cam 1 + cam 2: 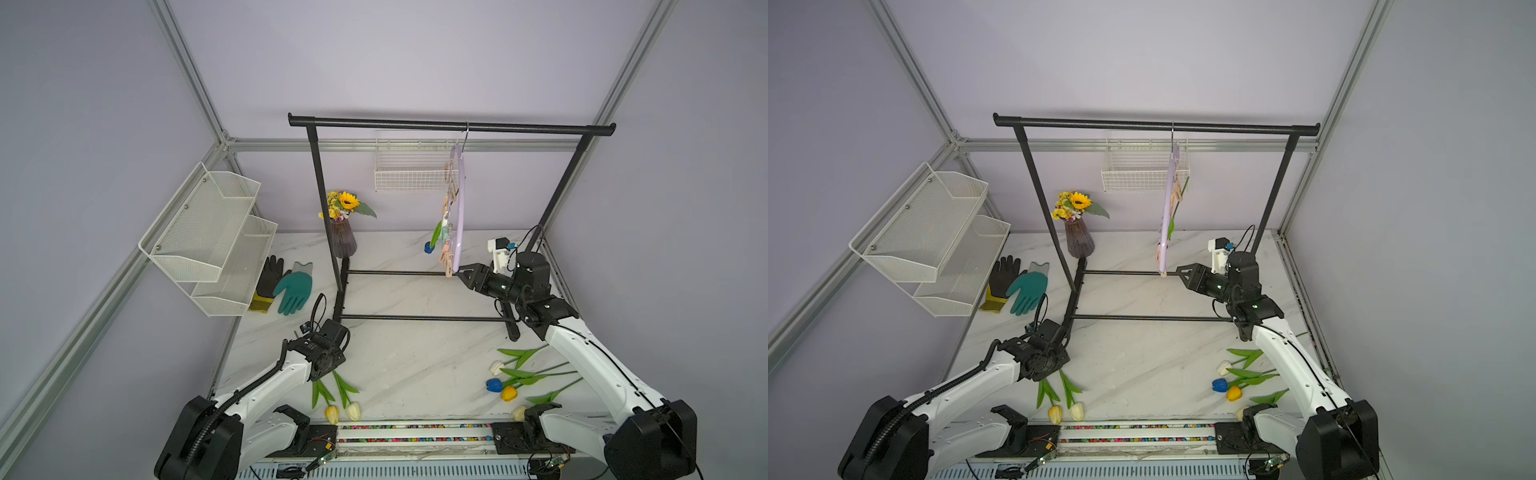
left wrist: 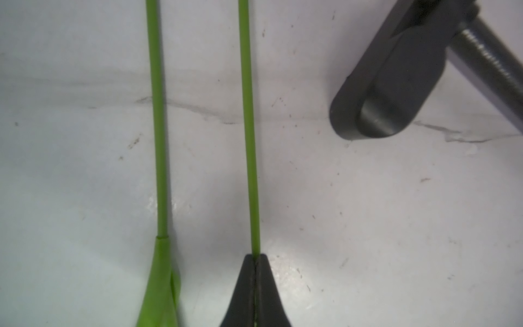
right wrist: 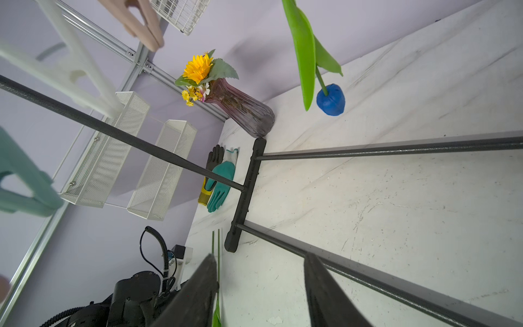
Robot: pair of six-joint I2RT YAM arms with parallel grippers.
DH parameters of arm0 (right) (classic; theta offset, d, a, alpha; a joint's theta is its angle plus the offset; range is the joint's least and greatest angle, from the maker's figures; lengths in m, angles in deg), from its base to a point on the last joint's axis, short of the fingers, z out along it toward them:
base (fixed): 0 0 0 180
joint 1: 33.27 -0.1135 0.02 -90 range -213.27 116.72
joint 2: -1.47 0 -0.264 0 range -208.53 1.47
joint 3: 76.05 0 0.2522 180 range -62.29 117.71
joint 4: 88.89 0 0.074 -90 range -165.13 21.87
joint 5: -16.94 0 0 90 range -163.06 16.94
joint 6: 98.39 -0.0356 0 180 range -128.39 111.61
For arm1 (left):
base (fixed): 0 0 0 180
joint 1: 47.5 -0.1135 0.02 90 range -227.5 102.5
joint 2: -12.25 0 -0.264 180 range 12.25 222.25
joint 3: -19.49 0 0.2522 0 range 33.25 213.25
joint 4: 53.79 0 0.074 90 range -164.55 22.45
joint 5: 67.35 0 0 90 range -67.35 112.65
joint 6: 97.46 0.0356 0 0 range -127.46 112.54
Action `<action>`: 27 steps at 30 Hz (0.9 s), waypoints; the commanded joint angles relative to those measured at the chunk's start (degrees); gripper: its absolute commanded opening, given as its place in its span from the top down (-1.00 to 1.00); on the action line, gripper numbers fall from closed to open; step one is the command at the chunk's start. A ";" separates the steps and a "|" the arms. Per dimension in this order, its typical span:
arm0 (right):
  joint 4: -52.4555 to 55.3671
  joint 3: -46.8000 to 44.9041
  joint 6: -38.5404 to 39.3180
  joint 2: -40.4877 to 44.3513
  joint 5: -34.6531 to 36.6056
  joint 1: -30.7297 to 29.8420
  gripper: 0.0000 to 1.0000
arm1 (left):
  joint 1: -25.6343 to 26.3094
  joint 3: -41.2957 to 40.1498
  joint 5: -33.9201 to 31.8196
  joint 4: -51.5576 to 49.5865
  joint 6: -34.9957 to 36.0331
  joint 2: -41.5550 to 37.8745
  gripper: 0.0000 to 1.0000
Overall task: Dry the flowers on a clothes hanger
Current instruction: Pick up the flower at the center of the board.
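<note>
Left wrist view: the low-bent left gripper [image 2: 256, 257] pinches a thin green tulip stem [image 2: 249, 141] on the white marble table [image 2: 368, 212]; top views: the outstretched right gripper [image 3: 259, 256], jaws apart, empty, sits just beside the hanging lilac plastic hanger [image 1: 461, 216].

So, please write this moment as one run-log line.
left gripper: shut on tulip stem | right gripper: open, by hanger | hung: one blue tulip
</note>
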 commanded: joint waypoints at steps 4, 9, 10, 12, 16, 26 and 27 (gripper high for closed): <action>0.13 -0.43 -3.58 3.87 1.37 -0.01 -0.05 | -0.32 4.41 -1.56 -5.15 -2.95 -7.51 1.00; -1.25 0.47 -5.17 4.57 -1.20 0.05 -0.05 | -0.37 7.92 0.71 -3.31 0.91 -12.95 1.00; -2.72 0.11 -5.78 4.77 -2.37 -0.01 -0.05 | -0.32 8.16 2.57 0.18 4.21 -14.06 1.00; -4.63 -0.33 -6.40 5.05 -4.71 -0.04 -0.05 | -0.27 8.99 6.41 5.53 10.23 -15.17 1.00; -8.02 -1.47 -6.31 5.42 -7.75 -0.02 -0.05 | 0.13 12.07 13.99 13.09 19.31 -13.86 1.00; -29.90 -8.80 -8.94 1.31 -18.96 -0.91 -0.04 | 3.05 11.50 32.95 40.41 27.25 -4.74 1.00; -33.35 -9.99 -9.72 1.13 -18.20 -1.34 -0.05 | 3.15 11.09 34.42 43.84 27.00 -3.14 1.00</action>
